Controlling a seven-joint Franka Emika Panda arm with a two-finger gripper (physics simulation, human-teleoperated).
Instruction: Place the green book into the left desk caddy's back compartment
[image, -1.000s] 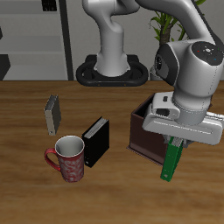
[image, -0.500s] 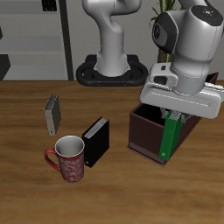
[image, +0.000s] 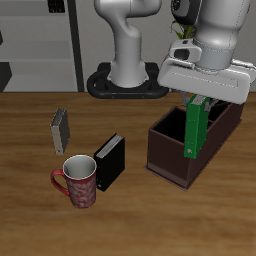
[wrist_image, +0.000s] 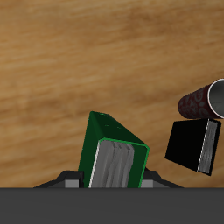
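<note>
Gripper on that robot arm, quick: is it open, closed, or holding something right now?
Gripper: closed on the green book, held upright above the dark brown desk caddy.

**Two cameras, one tabletop**

The exterior camera faces me from the front and above, standing well back, taking in my base, the tabletop (image: 30, 200) and shelving behind. My wrist camera looks straight down from my hand, close in. Both views catch the green book (image: 195, 130) (wrist_image: 114, 156), the black book (image: 109, 160) (wrist_image: 192, 144) and the mug (image: 80, 180) (wrist_image: 203, 98).
</note>
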